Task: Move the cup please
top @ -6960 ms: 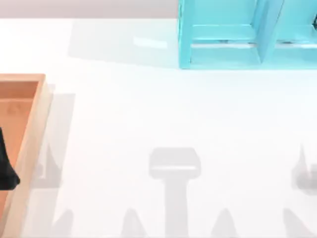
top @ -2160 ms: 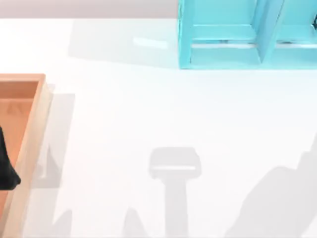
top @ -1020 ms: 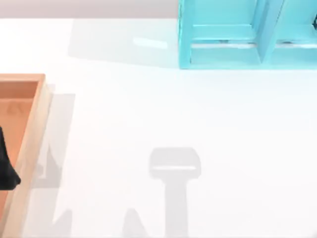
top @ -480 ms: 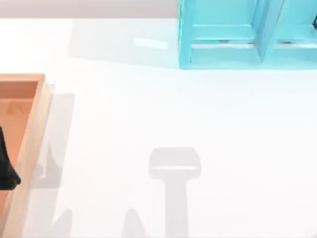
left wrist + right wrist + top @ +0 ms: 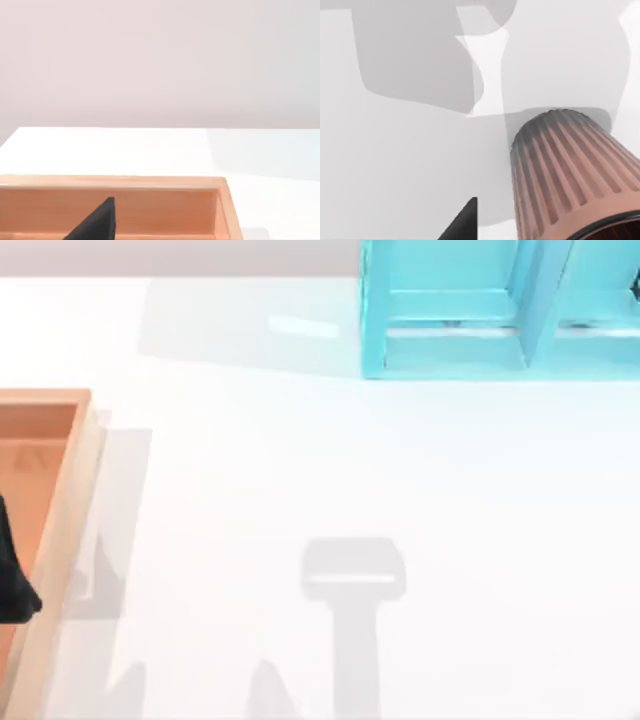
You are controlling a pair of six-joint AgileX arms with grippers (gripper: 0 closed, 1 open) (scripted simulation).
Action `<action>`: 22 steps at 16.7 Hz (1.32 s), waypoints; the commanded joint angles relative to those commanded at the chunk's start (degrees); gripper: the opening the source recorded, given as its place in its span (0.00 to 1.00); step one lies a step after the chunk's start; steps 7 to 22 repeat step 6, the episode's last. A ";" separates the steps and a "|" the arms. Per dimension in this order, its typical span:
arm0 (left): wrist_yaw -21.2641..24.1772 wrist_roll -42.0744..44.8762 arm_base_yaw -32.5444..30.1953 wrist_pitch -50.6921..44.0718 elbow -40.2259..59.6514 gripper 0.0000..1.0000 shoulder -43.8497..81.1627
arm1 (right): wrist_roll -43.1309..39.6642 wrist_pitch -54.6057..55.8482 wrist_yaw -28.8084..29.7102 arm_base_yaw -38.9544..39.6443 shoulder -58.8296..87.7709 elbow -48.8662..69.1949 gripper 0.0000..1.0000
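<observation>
Right gripper (image 5: 465, 220) sits beside the ribbed cup (image 5: 570, 170), presumably aligned for grasping; finger state indeterminable. Left gripper (image 5: 12, 580) idles over wooden tray (image 5: 60, 530), nine o'clock.

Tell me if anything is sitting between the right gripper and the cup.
Nothing visible does. In the right wrist view the ribbed brown cup stands on the white table, with one dark finger close beside it and bare surface between.

Left hand (image 5: 12, 580) low at left edge; fingers apparently unreadable.
</observation>
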 joint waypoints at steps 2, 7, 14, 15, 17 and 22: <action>0.00 0.00 0.00 0.00 0.00 1.00 0.00 | 0.00 0.00 0.00 0.00 0.00 0.00 1.00; 0.00 0.00 0.00 0.00 0.00 1.00 0.00 | 0.00 0.00 0.00 0.00 0.00 0.00 1.00; 0.00 0.00 0.00 0.00 0.00 1.00 0.00 | 0.00 0.00 0.00 0.00 0.00 0.00 1.00; 0.00 0.00 0.00 0.00 0.00 1.00 0.00 | 0.00 0.00 0.00 0.00 0.00 0.00 1.00; 0.00 0.00 0.00 0.00 0.00 1.00 0.00 | 0.00 0.00 0.00 0.00 0.00 0.00 1.00; 0.00 0.00 0.00 0.00 0.00 1.00 0.00 | 0.00 0.00 0.00 0.00 0.00 0.00 1.00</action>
